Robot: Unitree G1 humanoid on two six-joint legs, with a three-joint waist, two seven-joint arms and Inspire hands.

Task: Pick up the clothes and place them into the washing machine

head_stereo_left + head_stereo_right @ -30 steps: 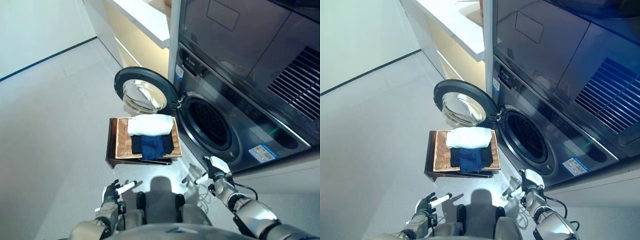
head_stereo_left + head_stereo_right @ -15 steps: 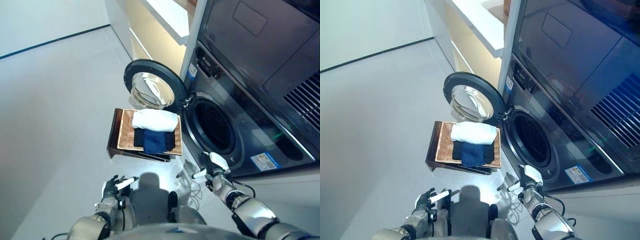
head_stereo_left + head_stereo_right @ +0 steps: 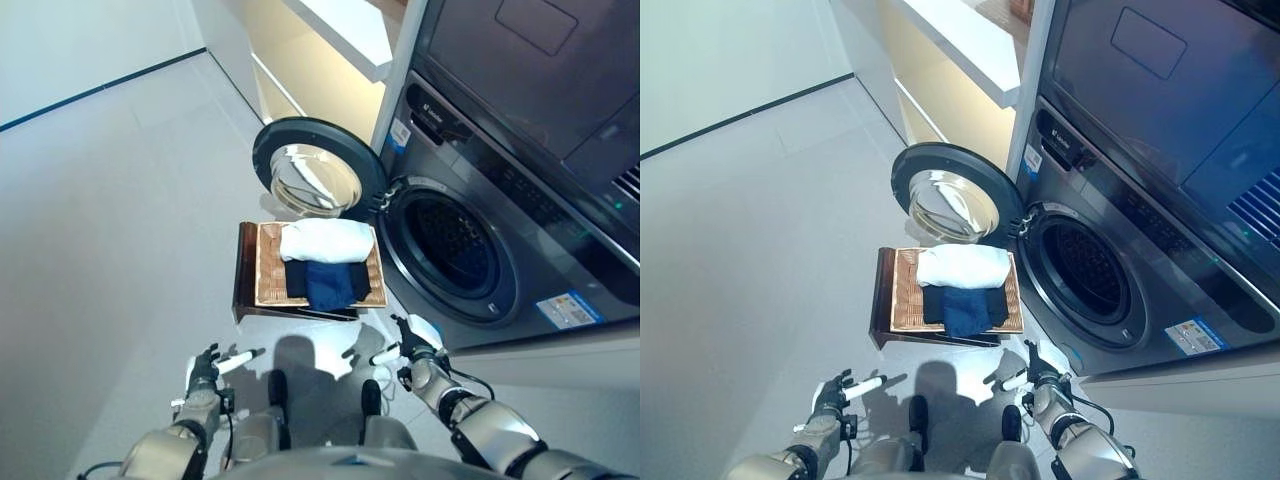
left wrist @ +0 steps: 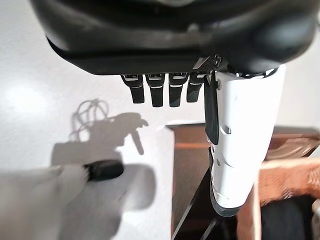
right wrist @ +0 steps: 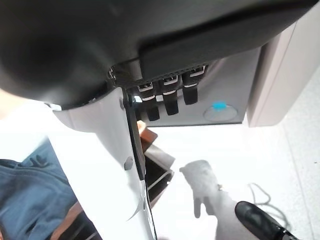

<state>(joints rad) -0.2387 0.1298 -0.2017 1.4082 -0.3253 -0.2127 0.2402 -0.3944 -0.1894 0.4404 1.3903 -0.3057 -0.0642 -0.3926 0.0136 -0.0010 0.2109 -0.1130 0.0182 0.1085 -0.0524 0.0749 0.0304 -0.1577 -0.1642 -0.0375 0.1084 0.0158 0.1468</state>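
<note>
The step in hand is the approach; no garment is lifted yet. The clothes lie folded on a woven tray (image 3: 268,285) that rests on a dark wooden stand (image 3: 243,288) on the floor (image 3: 110,220): a white bundle (image 3: 325,241) at the tray's 12 o'clock end, a blue garment (image 3: 330,283) on a black one (image 3: 293,277) just in front of it at 6 o'clock.

The left hand (image 3: 203,375) hangs low at 7 o'clock from the tray, fingers relaxed and straight, empty. The right hand (image 3: 415,345) hangs at 5 o'clock, likewise released and empty. Both are well apart from the clothes.

The next move likely calls for reaching forward and down to the tray and closing on the nearest garment.

The washing machine (image 3: 520,190) stands at 3 o'clock of the tray, its round door (image 3: 312,175) swung fully open at 12 o'clock, the drum opening (image 3: 450,250) unobstructed. The floor is smooth pale grey. A white counter (image 3: 345,30) runs along the wall beyond the door.
</note>
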